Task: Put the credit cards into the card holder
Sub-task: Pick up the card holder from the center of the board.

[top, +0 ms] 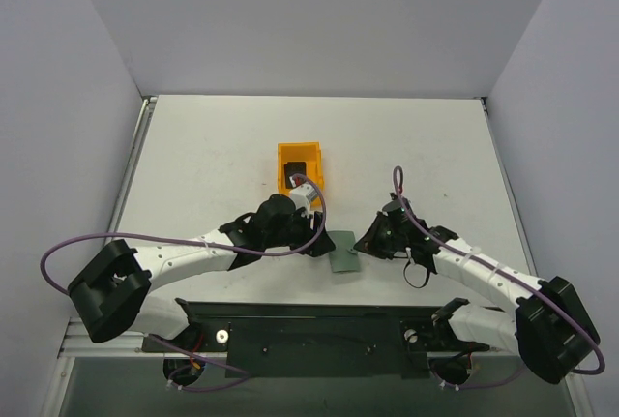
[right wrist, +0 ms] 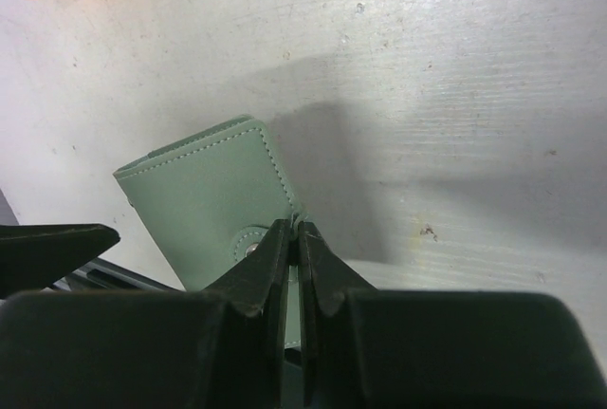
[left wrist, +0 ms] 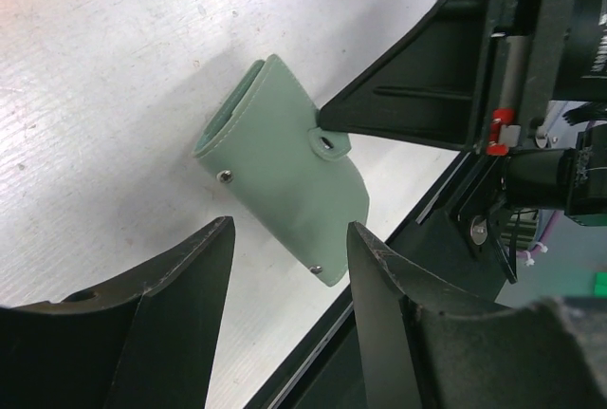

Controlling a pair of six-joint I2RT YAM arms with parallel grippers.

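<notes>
Right pincer (right wrist: 296, 238) up close: jaws pinched tight on the snap tab at the edge of the card holder (right wrist: 199, 200). The holder lay folded on the counter (top: 213, 146), near the front edge, between our two arms. Left pincer (left wrist: 289, 229) hovered just over it, jaws wide, holding nothing. No card in either pincer. A dark patch (top: 301, 167) sat in the orange bin (top: 283, 170) beyond, possibly the credit cards, too small for us to tell. We judged this the opening step, nothing loaded yet. Next: peel the tab up while left pins the body down, else the whole holder lifts.
</notes>
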